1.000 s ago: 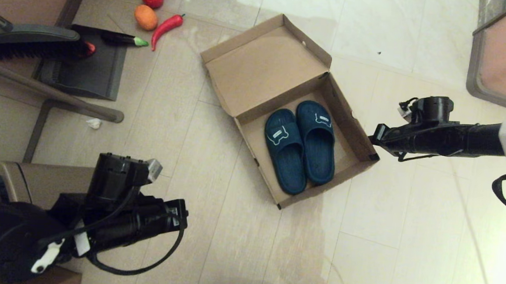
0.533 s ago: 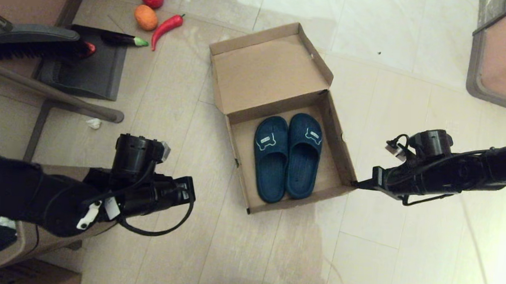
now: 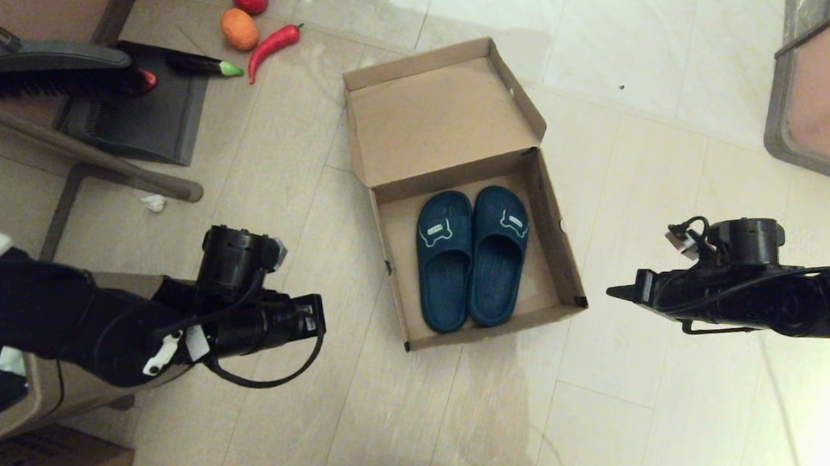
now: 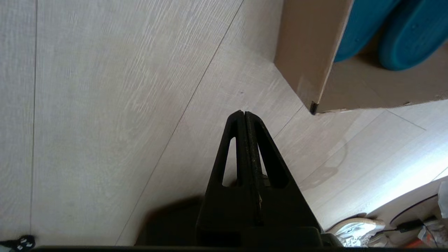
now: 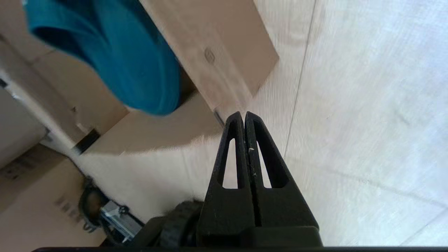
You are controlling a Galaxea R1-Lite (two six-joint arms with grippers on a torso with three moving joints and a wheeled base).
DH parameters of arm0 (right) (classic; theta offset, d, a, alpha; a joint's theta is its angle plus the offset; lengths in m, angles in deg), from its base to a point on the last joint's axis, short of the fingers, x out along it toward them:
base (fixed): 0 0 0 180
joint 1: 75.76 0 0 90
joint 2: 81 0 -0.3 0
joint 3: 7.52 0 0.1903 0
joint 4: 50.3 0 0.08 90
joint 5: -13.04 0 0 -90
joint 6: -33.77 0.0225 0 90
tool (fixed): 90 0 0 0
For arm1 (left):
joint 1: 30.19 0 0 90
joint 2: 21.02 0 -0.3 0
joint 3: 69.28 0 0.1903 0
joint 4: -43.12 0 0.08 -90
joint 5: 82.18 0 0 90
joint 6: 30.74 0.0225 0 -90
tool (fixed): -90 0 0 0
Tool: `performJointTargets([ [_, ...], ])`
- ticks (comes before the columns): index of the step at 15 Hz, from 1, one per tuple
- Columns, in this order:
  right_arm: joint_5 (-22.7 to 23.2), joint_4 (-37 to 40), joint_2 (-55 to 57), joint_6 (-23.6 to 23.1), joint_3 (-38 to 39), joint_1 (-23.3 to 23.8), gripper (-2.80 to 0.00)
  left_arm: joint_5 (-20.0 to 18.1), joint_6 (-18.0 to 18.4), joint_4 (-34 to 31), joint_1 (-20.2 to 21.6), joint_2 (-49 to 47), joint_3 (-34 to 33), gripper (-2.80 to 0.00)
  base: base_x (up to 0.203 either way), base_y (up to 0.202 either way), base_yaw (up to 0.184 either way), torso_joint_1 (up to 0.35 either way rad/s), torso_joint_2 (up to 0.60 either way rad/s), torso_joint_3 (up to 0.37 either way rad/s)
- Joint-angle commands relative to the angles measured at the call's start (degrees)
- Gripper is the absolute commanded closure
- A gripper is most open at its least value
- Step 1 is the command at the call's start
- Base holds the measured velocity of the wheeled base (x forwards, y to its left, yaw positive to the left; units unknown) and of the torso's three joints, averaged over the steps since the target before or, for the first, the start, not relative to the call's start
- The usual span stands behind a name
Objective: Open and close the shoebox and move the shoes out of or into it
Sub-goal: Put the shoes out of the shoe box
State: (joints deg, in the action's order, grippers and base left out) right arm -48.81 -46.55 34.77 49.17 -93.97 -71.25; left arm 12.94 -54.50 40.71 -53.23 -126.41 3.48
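The brown cardboard shoebox (image 3: 563, 248) lies on the floor with its flap lid (image 3: 448, 119) folded back flat. The two navy shoes (image 3: 445, 266) (image 3: 499, 258) lie side by side inside, toes toward the lid. My right gripper (image 3: 612, 292) is shut and empty, a short gap to the right of the box's near right corner. In its wrist view the right gripper (image 5: 244, 113) points at the box wall (image 5: 217, 45) and a shoe (image 5: 140, 70). My left gripper (image 4: 244, 112) is shut and empty, left of the box's near left corner (image 4: 313, 106).
A dustpan (image 3: 147, 116) and brush (image 3: 51, 70) lie at the far left beside a furniture leg (image 3: 89, 156). Toy vegetables (image 3: 273, 41) sit beyond them. A crumpled paper (image 3: 154, 202) is on the floor. A brown bin (image 3: 23, 391) stands under my left arm, and furniture (image 3: 820, 103) at far right.
The shoebox swung round and slid left as my right gripper pressed its near right corner. That gripper has since drawn back to the right, clear of the box. My left arm shifted slightly forward.
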Motion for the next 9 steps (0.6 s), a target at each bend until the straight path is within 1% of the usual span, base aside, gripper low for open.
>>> performJointTargets([
  [1, -0.6, -0.5, 4.5, 0.2, -2.3, -0.9, 0.0, 0.2, 0.0, 0.1, -0.6, -0.1, 0.1, 0.0, 0.0, 0.0, 0.0, 0.0, 0.0, 0.0],
  [3, -4.0, -3.0, 9.3, 1.4, -6.9, -3.5, 0.0, -0.1, 0.6, 0.2, -0.7, -0.3, 0.3, 0.0, 0.0, 0.0, 0.0, 0.0, 0.0, 0.0],
  [5, -6.7, -4.2, 11.3, 6.0, -10.7, -8.2, 0.0, -0.2, 0.6, 0.3, -2.6, -0.4, 0.3, 0.0, 0.0, 0.0, 0.0, 0.0, 0.0, 0.0],
  [6, -7.3, -4.1, 11.2, 7.1, -10.5, -10.7, 0.0, -0.2, 0.6, 0.4, -3.7, -0.7, 0.3, 0.0, 0.0, 0.0, 0.0, 0.0, 0.0, 0.0],
  [7, -8.1, -3.5, 10.0, 7.6, -8.6, -13.0, 0.0, -0.1, 0.9, 0.5, -4.1, -1.1, 0.3, 0.0, 0.0, 0.0, 0.0, 0.0, 0.0, 0.0],
  [9, -8.7, -3.3, 6.5, 8.3, -2.6, -15.8, 0.0, 0.0, 1.8, 0.6, -4.0, -2.3, 0.3, 0.0, 0.0, 0.0, 0.0, 0.0, 0.0, 0.0],
])
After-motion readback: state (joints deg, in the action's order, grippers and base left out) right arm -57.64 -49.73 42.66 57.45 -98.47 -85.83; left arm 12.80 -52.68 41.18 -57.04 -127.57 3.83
